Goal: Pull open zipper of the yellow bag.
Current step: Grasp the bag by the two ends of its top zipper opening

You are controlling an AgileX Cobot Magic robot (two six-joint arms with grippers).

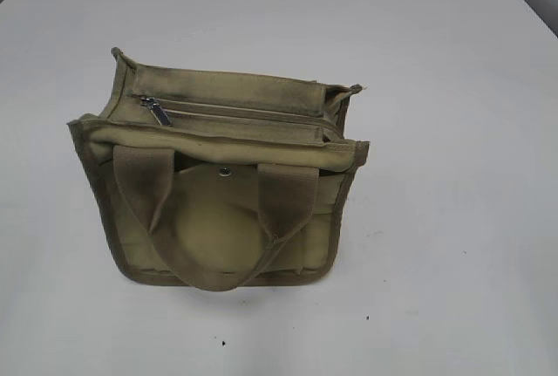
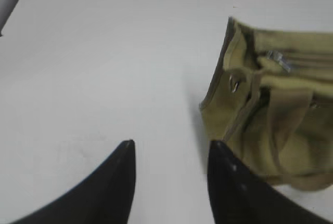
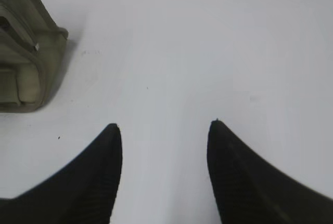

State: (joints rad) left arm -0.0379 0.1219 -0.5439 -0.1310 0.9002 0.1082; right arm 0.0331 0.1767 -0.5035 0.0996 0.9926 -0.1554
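Yellow bag [image 2: 270,109] lies right of the open left pincer [image 2: 171,148], apart

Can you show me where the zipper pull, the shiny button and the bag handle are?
zipper pull [image 1: 158,112], exterior view, on the metal tab.
snap button [image 1: 225,171], exterior view, on its round face.
bag handle [image 1: 288,199], exterior view, on the right side of the front strap.

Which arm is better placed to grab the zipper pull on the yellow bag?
Probably the left. The pull tab sits at the zipper's left end, and the left gripper hangs open beside that side of the yellow bag. The right gripper, also open, faces the far end.
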